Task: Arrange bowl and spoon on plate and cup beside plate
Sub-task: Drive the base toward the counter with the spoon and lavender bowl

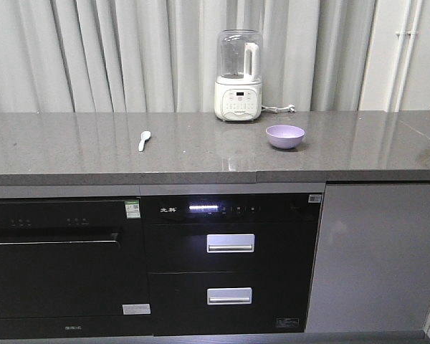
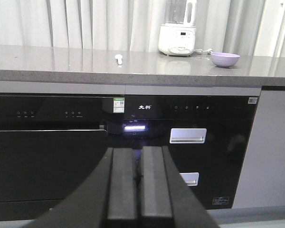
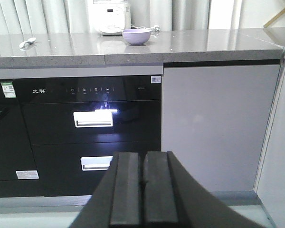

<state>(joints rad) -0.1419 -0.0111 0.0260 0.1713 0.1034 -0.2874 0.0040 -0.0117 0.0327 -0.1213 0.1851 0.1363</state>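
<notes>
We see a long grey speckled stone counter [image 1: 72, 150] running in front of pale pleated curtains [image 1: 93, 50]. The small round lavender-purple plastic bowl [image 1: 285, 136] sits upright on it, right of the middle and about halfway between the back and front edges. It is just in front of, and a little to the right of, a cream blender with a clear jug [image 1: 239, 75] that stands by the back edge. The short pale blue-white plastic spoon [image 1: 144, 140] lies flat left of the middle, well apart from the bowl. Its scoop points toward the back edge and its handle toward the front edge.

Under the counter we see a black glass appliance with two silver-handled drawers [image 1: 230, 244] and a lit display strip. A black oven-like unit [image 1: 57, 265] stands to its left and a plain grey cabinet door [image 1: 373, 258] to its right.

The left gripper [image 2: 137, 151] is held level above counter height in front of the black appliances. Its jaws are drawn together with only a thin dark seam between them, and they hold nothing. The right gripper [image 3: 143, 154] is likewise held level, above counter height, its jaws pressed flat against each other and empty.
</notes>
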